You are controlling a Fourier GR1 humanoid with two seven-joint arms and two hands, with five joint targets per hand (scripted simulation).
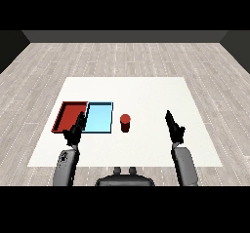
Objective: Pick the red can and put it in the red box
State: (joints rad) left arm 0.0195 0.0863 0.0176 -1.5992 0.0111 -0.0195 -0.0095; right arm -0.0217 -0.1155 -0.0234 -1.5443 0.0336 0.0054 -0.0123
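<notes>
A small red can [125, 123] stands upright on the white table [146, 95], just right of the light blue tray [99, 118]. The red tray [70, 115] lies to the left of the blue one, touching it. My right hand [174, 127] hovers well to the right of the can with its fingers straight and nothing in it. My left hand [75, 130] hangs over the near edge where the two trays meet, fingers relaxed and empty, covering part of the red tray's near right corner.
The white table ends beneath my forearms. Grey wood floor [127, 56] surrounds it on all sides.
</notes>
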